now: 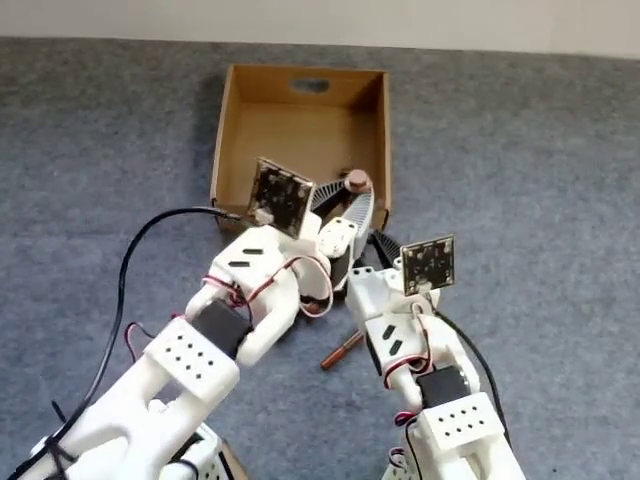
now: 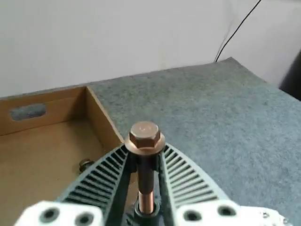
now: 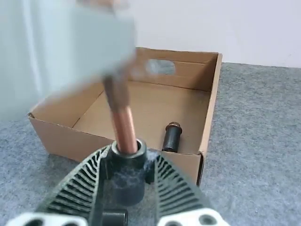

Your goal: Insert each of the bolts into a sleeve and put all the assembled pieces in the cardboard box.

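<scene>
Copper bolt (image 2: pixel 146 137) in black sleeve (image 3: pixel 126 170)

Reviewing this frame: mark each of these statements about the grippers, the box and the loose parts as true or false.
1. The left gripper is shut on a bolt. True.
2. The right gripper is empty. False: it is shut on a sleeve, with the bolt's shank entering it.
3. The cardboard box is empty. False: one assembled piece lies inside.
4. A loose bolt lies on the carpet, outside the box. True.
</scene>
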Motion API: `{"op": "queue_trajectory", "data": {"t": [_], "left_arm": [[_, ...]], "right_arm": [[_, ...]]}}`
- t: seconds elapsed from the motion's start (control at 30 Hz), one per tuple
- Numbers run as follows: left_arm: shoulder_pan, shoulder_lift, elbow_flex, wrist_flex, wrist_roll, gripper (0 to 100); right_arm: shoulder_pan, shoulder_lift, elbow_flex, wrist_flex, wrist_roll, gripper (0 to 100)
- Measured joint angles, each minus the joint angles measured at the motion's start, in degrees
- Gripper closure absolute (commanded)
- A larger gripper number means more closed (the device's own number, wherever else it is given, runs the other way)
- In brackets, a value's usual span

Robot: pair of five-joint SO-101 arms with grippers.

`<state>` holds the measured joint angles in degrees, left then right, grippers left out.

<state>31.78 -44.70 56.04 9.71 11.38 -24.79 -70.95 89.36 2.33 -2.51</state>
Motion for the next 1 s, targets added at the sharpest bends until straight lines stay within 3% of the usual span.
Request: {"op": "queue_trajectory", "data": {"t": [0.3, 0.63, 1.0], "left_arm": [[0.1, 2.5, 0.0, 0.4, 0.0, 99], [0.0, -0.9, -0.4, 15.8, -0.4, 99], [-0.1, -0.9, -0.4, 17.5, -0.4, 99]], "right_arm": [[0.0, 0.0, 1.7, -0.1, 0.0, 99.1], [-0.3, 0.0, 2.2, -0.2, 0.0, 99.1], [-0.4, 0.0, 2.2, -0.2, 0.0, 99.1]]}}
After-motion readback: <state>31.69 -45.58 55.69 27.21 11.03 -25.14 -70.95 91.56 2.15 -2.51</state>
